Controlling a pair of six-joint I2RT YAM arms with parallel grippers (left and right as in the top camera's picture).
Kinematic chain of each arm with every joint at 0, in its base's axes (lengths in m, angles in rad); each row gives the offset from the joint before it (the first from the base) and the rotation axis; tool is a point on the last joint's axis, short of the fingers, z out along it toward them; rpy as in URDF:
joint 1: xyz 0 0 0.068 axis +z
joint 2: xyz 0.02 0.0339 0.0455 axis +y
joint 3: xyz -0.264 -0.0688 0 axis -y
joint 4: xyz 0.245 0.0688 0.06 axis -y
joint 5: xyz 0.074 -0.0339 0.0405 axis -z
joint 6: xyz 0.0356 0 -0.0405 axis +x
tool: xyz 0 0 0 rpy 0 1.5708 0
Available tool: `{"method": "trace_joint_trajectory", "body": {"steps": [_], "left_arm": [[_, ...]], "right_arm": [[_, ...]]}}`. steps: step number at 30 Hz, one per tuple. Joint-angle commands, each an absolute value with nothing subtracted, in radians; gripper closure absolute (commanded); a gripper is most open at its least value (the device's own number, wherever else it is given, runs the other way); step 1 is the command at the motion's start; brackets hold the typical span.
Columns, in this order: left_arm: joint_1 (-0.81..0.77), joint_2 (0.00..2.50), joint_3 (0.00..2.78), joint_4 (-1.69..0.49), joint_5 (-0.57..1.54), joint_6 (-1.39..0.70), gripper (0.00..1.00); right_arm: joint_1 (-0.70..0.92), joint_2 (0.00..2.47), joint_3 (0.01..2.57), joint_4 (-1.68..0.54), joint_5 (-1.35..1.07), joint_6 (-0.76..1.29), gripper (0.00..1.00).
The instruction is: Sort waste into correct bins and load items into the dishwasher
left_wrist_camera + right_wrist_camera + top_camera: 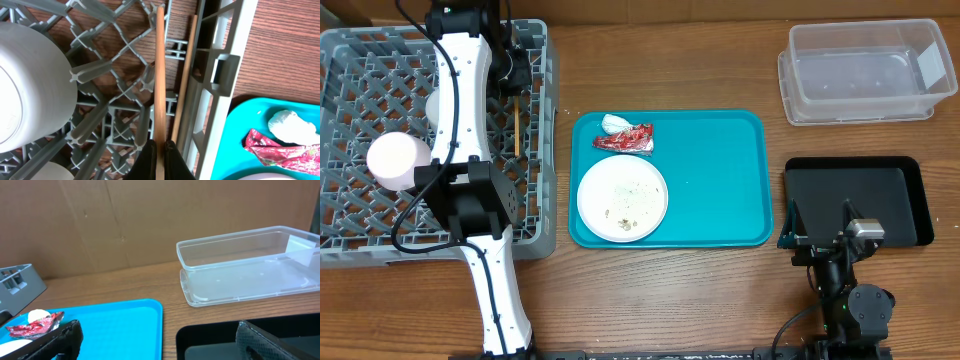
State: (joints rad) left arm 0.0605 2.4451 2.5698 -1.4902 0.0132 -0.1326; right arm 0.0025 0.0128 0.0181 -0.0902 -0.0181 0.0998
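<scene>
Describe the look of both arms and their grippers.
Left arm: white shells, black joints, black cable along it; left gripper has slim black fingers. Right arm: all black, with a small silver block; right gripper has black, rough-textured fingers.

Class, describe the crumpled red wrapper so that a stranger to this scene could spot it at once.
Find the teal tray in the middle of the table. Near its far left corner, beyond the round white plate, lies the red wrapper. It is the only red thing, crumpled beside a small white tissue.
</scene>
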Motion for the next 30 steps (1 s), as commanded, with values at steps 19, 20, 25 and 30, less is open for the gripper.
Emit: {"method": "trace_joint_trajectory", "body": {"steps": [19, 20, 25, 30], "left_arm": [[0.053, 2.45, 2.555, -1.449, 0.142, 0.007, 0.96], [0.053, 2.45, 2.555, -1.446, 0.138, 0.004, 0.96], [0.052, 2.45, 2.555, -1.427, 0.109, -0.035, 0.96], [0.053, 2.45, 2.555, -1.427, 0.106, -0.033, 0.72]], "right_arm": [[0.006, 0.003, 0.008, -0.084, -0.009, 0.093, 0.0], [0.006, 0.003, 0.008, -0.084, -0.009, 0.093, 0.0], [0.006, 0.003, 0.008, -0.084, -0.009, 0.093, 0.0], [0.006, 0.003, 0.008, -0.084, -0.009, 0.093, 0.0]]}}
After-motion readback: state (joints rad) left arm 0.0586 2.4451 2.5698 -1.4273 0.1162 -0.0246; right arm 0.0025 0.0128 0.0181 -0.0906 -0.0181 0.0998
